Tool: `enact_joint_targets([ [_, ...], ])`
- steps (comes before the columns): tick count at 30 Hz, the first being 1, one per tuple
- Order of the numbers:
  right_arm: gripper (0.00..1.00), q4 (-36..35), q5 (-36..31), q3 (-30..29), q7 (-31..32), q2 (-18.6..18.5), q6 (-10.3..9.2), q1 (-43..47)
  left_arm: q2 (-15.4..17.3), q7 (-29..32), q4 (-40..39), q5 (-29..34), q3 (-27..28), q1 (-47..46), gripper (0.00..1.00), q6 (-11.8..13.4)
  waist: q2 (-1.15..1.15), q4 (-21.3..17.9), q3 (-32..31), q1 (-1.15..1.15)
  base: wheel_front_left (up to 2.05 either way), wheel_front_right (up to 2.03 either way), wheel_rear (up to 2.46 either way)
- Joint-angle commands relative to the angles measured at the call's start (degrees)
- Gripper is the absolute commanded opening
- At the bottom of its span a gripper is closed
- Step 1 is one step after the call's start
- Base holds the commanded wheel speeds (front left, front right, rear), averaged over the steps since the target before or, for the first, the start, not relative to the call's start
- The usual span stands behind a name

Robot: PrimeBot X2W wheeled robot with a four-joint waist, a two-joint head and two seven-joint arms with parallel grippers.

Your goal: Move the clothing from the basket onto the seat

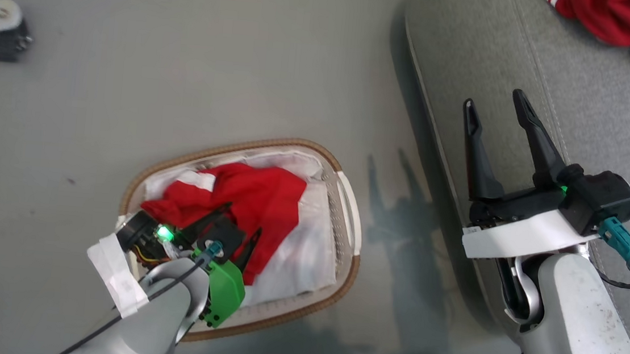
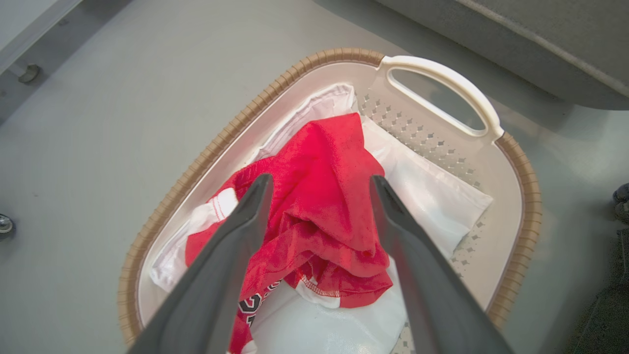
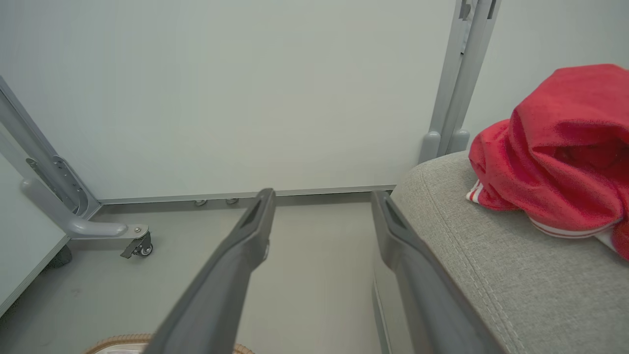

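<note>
At the left, a crumpled red garment (image 1: pixel 268 195) is bundled in the oval basket (image 1: pixel 272 141) of perforated white plastic, rimmed in brown weave; the left gripper (image 1: pixel 243 219) is held over it, fingers spread wide, nothing clamped. Lettering at its hem is made out in the left wrist view. Rightward, the right gripper (image 1: pixel 494 98) is spread wide and empty at the rounded edge of the grey woven seat (image 1: pixel 583 109), where a second red garment (image 1: pixel 619 21) is heaped; its white striped trim is made plain in the right wrist view
</note>
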Motion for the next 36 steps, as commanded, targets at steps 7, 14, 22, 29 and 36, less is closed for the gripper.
enact_joint_targets([
  [7,1.0,-2.3,3.2,2.6,-0.3,0.0,-0.08,-2.6,1.8,0.0,4.4,0.4,-0.1,-5.1,1.0,0.6,0.0,-10.0,14.3,-0.01,0.0,0.0,0.0],
  [14,1.0,-3.2,5.1,4.4,-0.3,0.0,-0.08,-3.8,3.4,0.0,6.9,-1.4,1.7,-7.9,1.0,1.9,0.0,-12.5,18.7,-0.01,0.0,0.0,0.0],
  [22,1.0,-2.8,6.1,5.6,-0.3,0.0,-0.08,-3.9,2.8,0.2,12.5,-4.6,4.0,-9.5,1.0,1.8,0.0,-13.7,20.1,-0.01,0.0,0.0,0.0],
  [29,1.0,-2.3,6.0,5.7,-0.3,0.0,-0.08,-4.3,1.7,0.2,15.2,-4.7,2.5,-9.4,0.0,1.1,0.0,-13.1,19.0,-0.01,0.0,0.0,0.0],
  [36,1.0,-1.5,4.6,4.6,-0.3,-0.1,-0.08,-3.6,0.4,0.1,15.2,-5.0,1.1,-7.8,0.0,0.5,0.0,-11.0,15.8,-0.01,0.0,0.0,0.0],
])
